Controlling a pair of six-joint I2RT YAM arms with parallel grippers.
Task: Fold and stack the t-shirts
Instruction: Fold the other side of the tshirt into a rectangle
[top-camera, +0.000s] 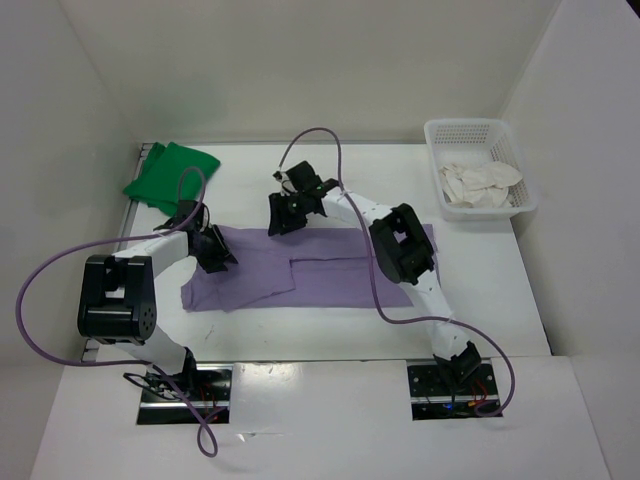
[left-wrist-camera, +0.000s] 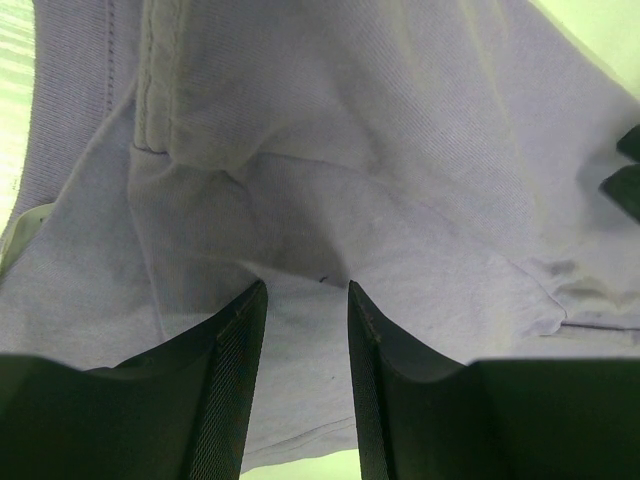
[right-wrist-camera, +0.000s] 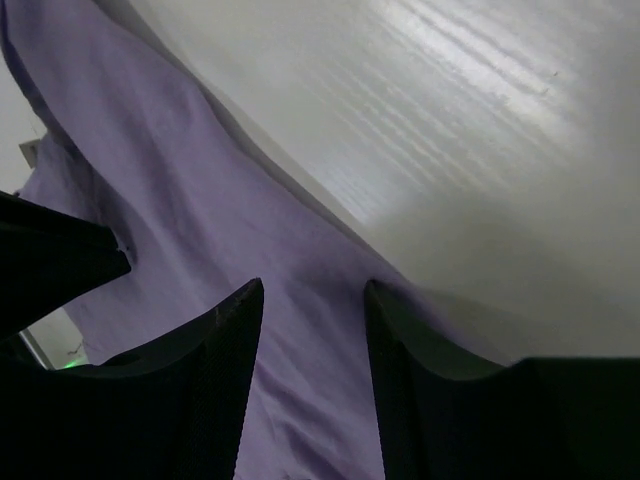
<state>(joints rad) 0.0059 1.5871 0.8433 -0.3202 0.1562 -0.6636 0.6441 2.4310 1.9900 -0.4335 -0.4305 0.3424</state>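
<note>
From above, you see the lavender shirt (top-camera: 330, 275) lying flat at table centre, the green shirt (top-camera: 168, 175) at ten o'clock and the cream shirt (top-camera: 480, 182) in the basket (top-camera: 470, 125) at two o'clock. Your left wrist view shows the left gripper (left-wrist-camera: 305, 290) part open over the lavender cloth. Your right wrist view shows the right gripper (right-wrist-camera: 312, 290) spread and holding nothing over the shirt's far hem. If you pull with one end held, the shirt could skew or bunch.
</note>
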